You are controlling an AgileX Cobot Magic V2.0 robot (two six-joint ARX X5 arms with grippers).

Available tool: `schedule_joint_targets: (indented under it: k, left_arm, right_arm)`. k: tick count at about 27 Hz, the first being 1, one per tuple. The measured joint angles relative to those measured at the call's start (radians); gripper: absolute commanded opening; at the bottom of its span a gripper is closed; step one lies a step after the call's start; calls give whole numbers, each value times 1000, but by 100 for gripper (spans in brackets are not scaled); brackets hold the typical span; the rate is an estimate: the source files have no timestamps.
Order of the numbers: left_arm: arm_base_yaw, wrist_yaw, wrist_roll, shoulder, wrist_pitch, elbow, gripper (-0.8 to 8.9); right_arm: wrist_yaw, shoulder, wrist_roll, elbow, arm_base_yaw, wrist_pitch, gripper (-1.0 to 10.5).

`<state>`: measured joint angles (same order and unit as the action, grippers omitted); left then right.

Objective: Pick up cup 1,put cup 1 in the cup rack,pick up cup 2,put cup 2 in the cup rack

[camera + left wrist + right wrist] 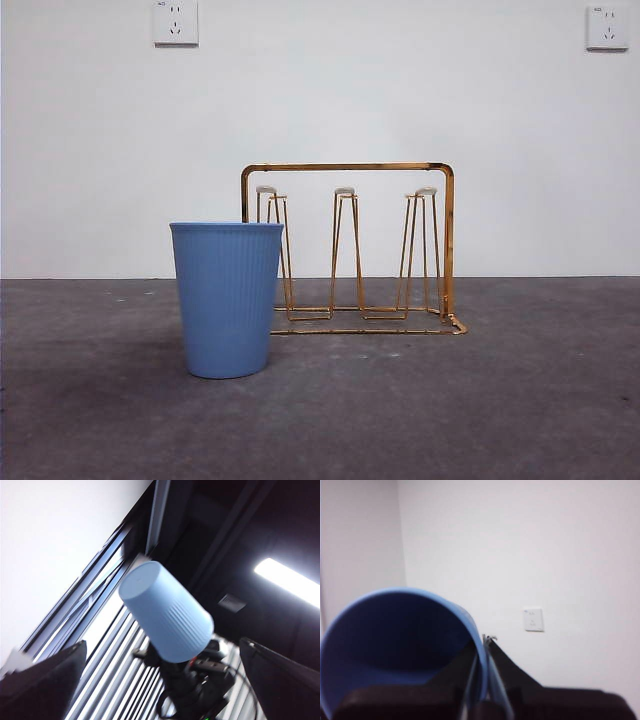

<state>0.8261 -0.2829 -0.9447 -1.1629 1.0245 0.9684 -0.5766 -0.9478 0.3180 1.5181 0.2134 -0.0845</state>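
- Standing upright on the table [520,410], the rack [345,167] is a gold wire frame with thin loop pegs [345,250] that have pale tips.
- The table cup [227,300] is blue with fine ribs. It stands mouth up, in front of the rack's left end and nearer the front camera. It hides the bottom of the left peg. You cannot tell if cup and rack touch.
- The held cup [395,630] is blue too. It is up in the air and does not show in the front view.
- The right gripper [482,645] pinches the rim of the held cup. One jaw is inside the cup and one is outside, shut tight on the thin wall.
- In the left wrist view the held cup [167,612] is tilted, flat bottom up and mouth down, with the right gripper dark under its rim.
- The left gripper [161,645] has its jaws wide apart and holds nothing. Its camera looks up at the held cup, which is well apart from its jaws.
- Behind the rack is a white wall with two sockets [175,22] high up.
- The right wrist view shows one socket [533,619] on the white wall past the cup.
- The table is grey and dull.
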Motion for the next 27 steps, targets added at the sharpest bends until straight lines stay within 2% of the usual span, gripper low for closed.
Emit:
schedule_joint_targets:
  k: [3, 7, 14, 17, 27]
  left_arm:
    - [14, 19, -11, -43, 72, 24, 562]
    - [27, 21, -18, -99, 99, 82, 562]
    - [28, 22, -18, -168, 100, 180, 562]
    - [28, 22, -16, -172, 108, 184, 562]
    - [28, 64, 2, -180, 107, 184, 554]
  right_arm:
    - [4, -31, 31, 0, 52, 48, -12]
    - [26, -71, 36, -1, 142, 66, -12]
    - [117, -125, -19, -2, 303, 75, -12]
    - [159, -134, -51, -2, 341, 77, -12]
    - [187, -209, -96, -2, 418, 90, -12]
